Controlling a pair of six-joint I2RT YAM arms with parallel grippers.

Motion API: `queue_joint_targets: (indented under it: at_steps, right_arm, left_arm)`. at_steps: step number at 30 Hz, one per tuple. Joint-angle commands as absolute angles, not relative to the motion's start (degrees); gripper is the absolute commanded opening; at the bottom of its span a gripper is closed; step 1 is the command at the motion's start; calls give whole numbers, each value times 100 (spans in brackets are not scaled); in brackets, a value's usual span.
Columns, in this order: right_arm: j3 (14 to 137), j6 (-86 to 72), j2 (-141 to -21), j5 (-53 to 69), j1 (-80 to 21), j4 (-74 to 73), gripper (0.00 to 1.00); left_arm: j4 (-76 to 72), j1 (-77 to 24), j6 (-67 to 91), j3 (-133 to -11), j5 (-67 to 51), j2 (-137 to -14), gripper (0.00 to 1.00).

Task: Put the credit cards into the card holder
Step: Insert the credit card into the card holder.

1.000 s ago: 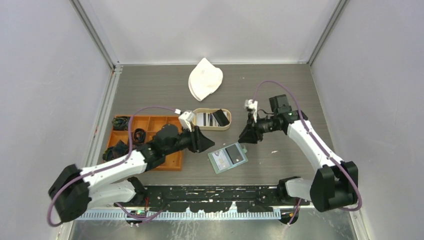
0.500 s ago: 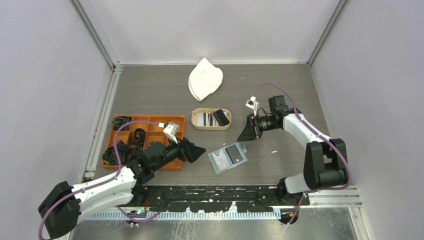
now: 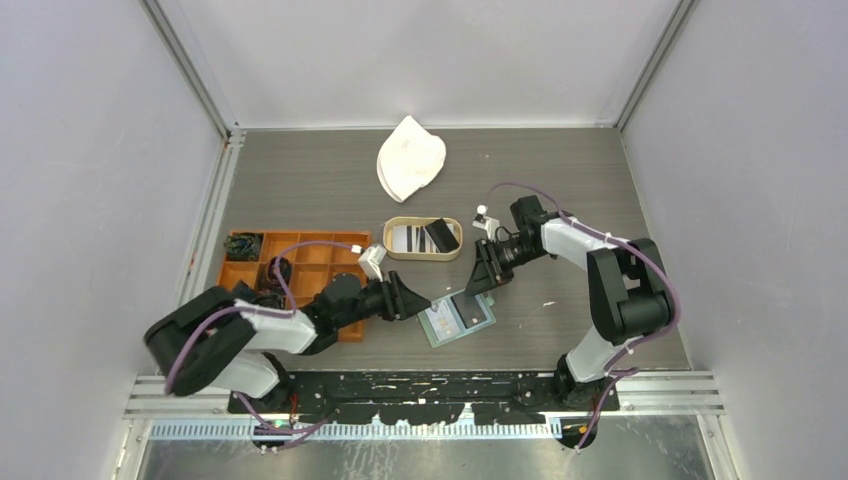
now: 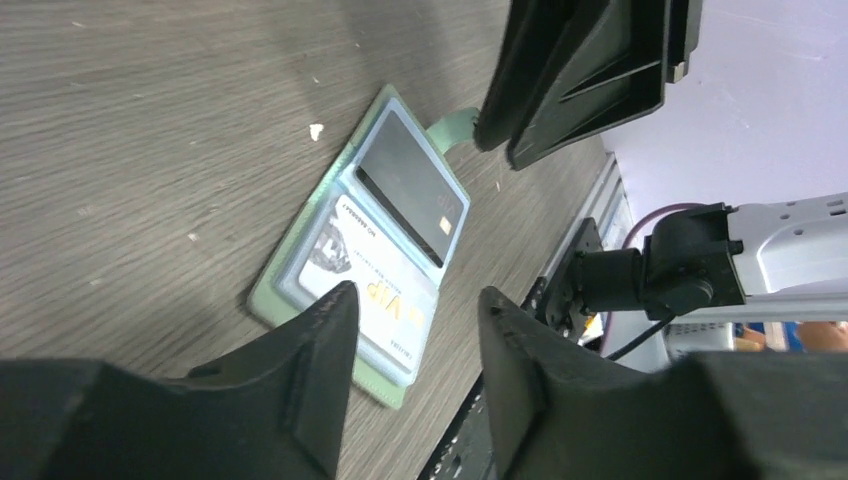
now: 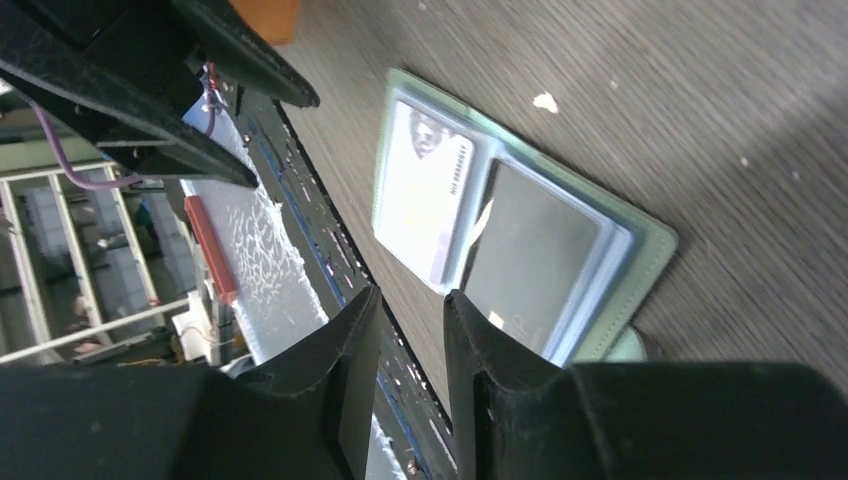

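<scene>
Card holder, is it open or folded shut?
Open: the card holder lies spread flat, inside up, one half holding a pale card, the other a dark card.

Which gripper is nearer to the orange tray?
Left. The left gripper is just past the right edge of the orange tray; the right gripper is farther right, at the far side of the card holder.

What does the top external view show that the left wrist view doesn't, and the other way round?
Only top external: the oval wooden tray with more cards in it, the orange tray, a white folded item, and both arms in full.

Only left wrist: the "VIP" print on the pale card, readable in its clear pocket.

Both: the card holder lying open on the table, a black card in it, and the left claw and right claw on either side of it, both holding nothing.
</scene>
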State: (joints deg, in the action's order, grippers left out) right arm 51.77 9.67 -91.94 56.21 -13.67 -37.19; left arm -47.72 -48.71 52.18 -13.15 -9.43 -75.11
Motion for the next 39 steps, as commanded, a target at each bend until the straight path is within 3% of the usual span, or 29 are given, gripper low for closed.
queue_joint_targets:
  at_steps: [1,5,9,19,26,39]
  right_arm:
    - [5421,458,-9472,5394,-1404,-3823,35]
    - [5438,410,-9431,4986,-1431,-3770,35]
    - [5566,422,-9592,4515,-1473,-3845,35]
    - [6088,862,-10191,4258,-1758,-4492,34]
    - [6284,993,-10466,4080,-1784,-4732,33]
    - [6471,1127,-10780,4035,-1784,-4972,35]
  left_arm:
    - [-6301,-4938,5891,-1887,-1537,-8585,44]
    - [-7167,-4966,6177,-1982,-1523,-9512,39]
    - [-7102,-5017,6226,-2027,-1388,-9682,35]
    - [-3137,-5773,5328,-2917,-48,-8328,32]
    - [-3213,-5847,5496,-3093,-136,-8674,26]
    - [-3276,-5962,5606,-3335,-119,-9232,25]
